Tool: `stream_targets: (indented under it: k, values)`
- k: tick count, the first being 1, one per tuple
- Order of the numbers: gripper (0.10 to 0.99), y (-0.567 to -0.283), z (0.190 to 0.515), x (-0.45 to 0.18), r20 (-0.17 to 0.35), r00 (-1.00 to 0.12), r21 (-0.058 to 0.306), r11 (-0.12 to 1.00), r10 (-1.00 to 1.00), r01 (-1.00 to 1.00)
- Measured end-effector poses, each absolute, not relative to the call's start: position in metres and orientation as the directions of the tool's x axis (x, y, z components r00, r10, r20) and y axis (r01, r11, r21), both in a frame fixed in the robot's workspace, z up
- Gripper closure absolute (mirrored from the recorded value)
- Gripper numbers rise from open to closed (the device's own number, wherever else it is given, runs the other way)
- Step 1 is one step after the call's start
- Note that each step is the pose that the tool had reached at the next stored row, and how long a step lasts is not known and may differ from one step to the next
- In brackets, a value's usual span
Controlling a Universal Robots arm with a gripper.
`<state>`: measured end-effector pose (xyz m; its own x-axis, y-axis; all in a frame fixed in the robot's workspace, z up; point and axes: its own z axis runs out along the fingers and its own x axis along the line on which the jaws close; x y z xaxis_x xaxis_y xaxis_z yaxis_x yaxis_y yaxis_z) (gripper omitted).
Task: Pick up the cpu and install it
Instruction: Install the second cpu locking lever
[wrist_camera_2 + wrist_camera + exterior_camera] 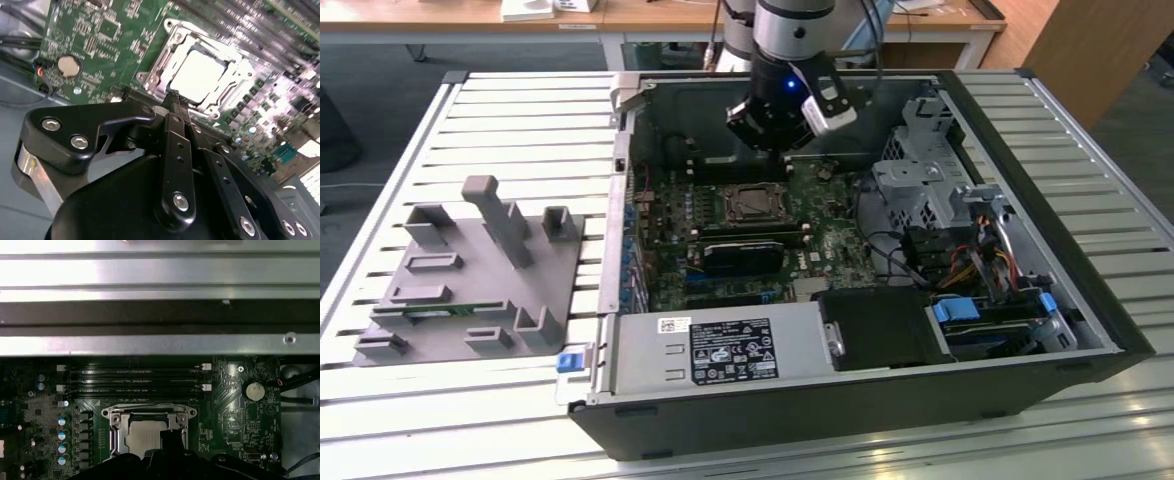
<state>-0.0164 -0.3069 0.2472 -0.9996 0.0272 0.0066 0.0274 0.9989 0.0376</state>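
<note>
The gripper [172,97] hangs low over the green board inside the open computer case [1087,300], with its black tip pointing down. It is pressed together at the tip. It does not seem to be holding anything. The cpu [202,75] is the closest thing to it. It is a flat, pale, shiny square, and it lies flat inside the socket [150,75], with the metal frame all around it. So the cpu sits just under the tip and a little ahead of it. In the first wrist view the dark tip covers one edge of the chip, and whether it touches the chip is hard to say. The cpu is square, so no side is longer than another, and its edges run straight along the edges of the frame. In the exterior view the socket lies below the gripper, a bit toward the near side of the case. Now the count: one gripper, one cpu, one socket. A little farther off on the board are the long black memory slots [132,380] and one round silver battery [255,390]. Farthest away, outside the case on the exterior view's left, one grey holder [467,290] with posts stands on the slatted table [494,130] — well apart from the gripper.
</note>
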Motion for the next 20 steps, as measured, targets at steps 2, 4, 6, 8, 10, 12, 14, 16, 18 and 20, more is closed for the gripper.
stream_targets:
  k: [2, 4, 6, 8, 10, 12, 14, 16, 18, 20]
  values:
    - [0.980, -0.312, 0.247, -0.017, 0.007, -1.000, 0.038, 0.999, 0.027, 0.027]
    - [0.980, -0.317, 0.247, -0.017, 0.007, -1.000, 0.038, 0.999, 0.027, 0.027]
    - [0.980, -0.321, 0.246, -0.017, 0.007, -1.000, 0.038, 0.999, 0.027, 0.027]
    - [0.980, -0.326, 0.245, -0.017, 0.007, -1.000, 0.038, 0.999, 0.027, 0.027]
    - [0.980, -0.328, 0.244, -0.017, 0.007, -1.000, 0.038, 0.999, 0.027, 0.027]
    - [0.980, -0.329, 0.242, -0.018, 0.006, -1.000, 0.038, 0.999, 0.027, 0.027]
    - [0.980, -0.331, 0.240, -0.018, 0.007, -1.000, 0.038, 0.999, 0.027, 0.027]
    - [0.980, -0.335, 0.239, -0.018, 0.007, -1.000, 0.038, 0.999, 0.027, 0.027]
    - [0.980, -0.340, 0.238, -0.018, 0.007, -1.000, 0.038, 0.999, 0.027, 0.027]
    - [0.980, -0.345, 0.237, -0.019, 0.007, -1.000, 0.038, 0.999, 0.027, 0.027]
